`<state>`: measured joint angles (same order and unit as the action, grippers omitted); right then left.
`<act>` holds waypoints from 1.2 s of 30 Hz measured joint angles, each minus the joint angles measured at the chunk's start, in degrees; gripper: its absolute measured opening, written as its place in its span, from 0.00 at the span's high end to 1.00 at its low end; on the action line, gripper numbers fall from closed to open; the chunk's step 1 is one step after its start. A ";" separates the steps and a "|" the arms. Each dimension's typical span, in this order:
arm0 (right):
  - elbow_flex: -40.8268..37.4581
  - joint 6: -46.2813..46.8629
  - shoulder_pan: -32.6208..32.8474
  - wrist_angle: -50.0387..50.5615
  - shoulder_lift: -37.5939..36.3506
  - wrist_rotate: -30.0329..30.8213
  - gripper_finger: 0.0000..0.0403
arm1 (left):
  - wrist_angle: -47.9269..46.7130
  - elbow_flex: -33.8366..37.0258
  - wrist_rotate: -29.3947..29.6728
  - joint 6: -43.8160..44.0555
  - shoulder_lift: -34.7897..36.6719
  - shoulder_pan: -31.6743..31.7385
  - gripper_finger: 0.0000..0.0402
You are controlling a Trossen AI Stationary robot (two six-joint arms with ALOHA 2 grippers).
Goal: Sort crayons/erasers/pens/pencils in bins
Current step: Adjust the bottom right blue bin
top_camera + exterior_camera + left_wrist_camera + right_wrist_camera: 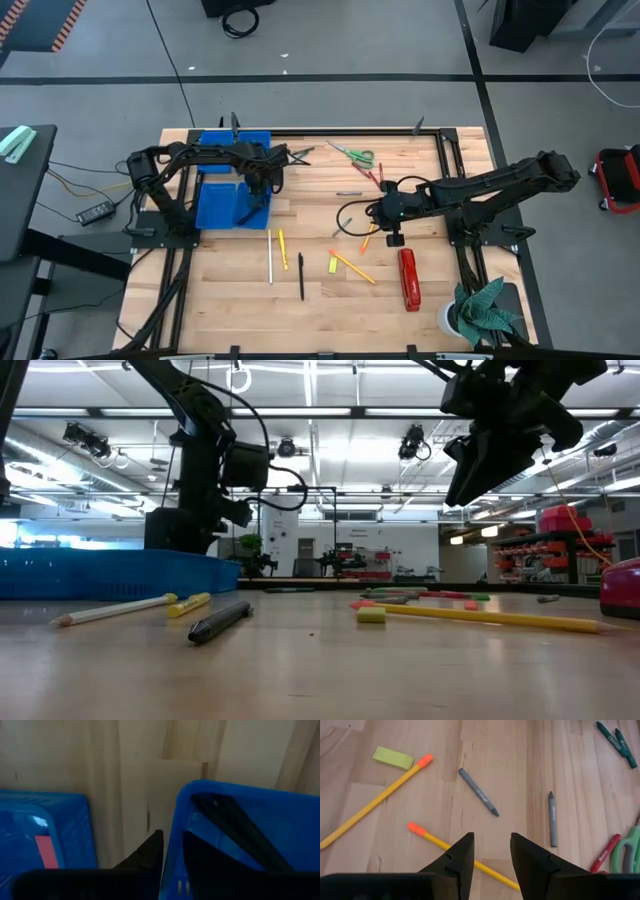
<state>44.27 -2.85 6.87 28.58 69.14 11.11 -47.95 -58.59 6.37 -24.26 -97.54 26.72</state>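
Fingers [530, 865] of our right gripper [491, 857] stand parted, empty, above a yellow pencil [465, 860] on the surface [520, 765]; beyond lie two grey crayons [478, 791], another pencil [375, 802] and a yellow eraser [393, 758]. Our left fingers [150, 855] straddle a bin [210, 790] wall, slightly apart; we cannot tell whether they grip it. A pen [245, 827] lies inside.

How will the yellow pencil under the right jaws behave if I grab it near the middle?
The yellow pencil looks thin, straight and rigid, so it should lift without sagging. Being slim and lying flat on bare wood, it may roll or skid if nudged first. The right gripper stands open over it.
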 joint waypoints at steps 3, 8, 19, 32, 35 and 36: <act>0.00 0.00 0.00 0.00 0.00 0.00 0.67 | 0.08 -0.01 -0.02 0.77 0.00 1.03 0.84; 0.00 0.00 0.00 0.00 0.00 0.00 0.67 | 0.03 -0.02 -0.26 2.18 0.00 2.14 0.90; 0.00 0.01 0.00 -0.02 0.00 0.00 0.67 | 0.44 -0.03 -0.02 1.27 0.00 1.92 0.88; 0.02 0.02 0.00 0.00 0.00 0.00 0.67 | 2.75 -0.11 1.38 -0.91 0.00 0.55 0.90; 0.02 0.02 0.00 -0.02 0.00 0.00 0.67 | 2.41 -0.11 1.45 -0.91 0.00 0.55 0.87; 0.02 0.06 0.00 -0.01 0.00 0.00 0.67 | 2.41 -0.11 1.67 -0.96 0.00 0.55 0.86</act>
<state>44.29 -2.79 6.87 28.57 69.14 11.11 -45.54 -58.70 8.04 -25.22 -97.54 27.27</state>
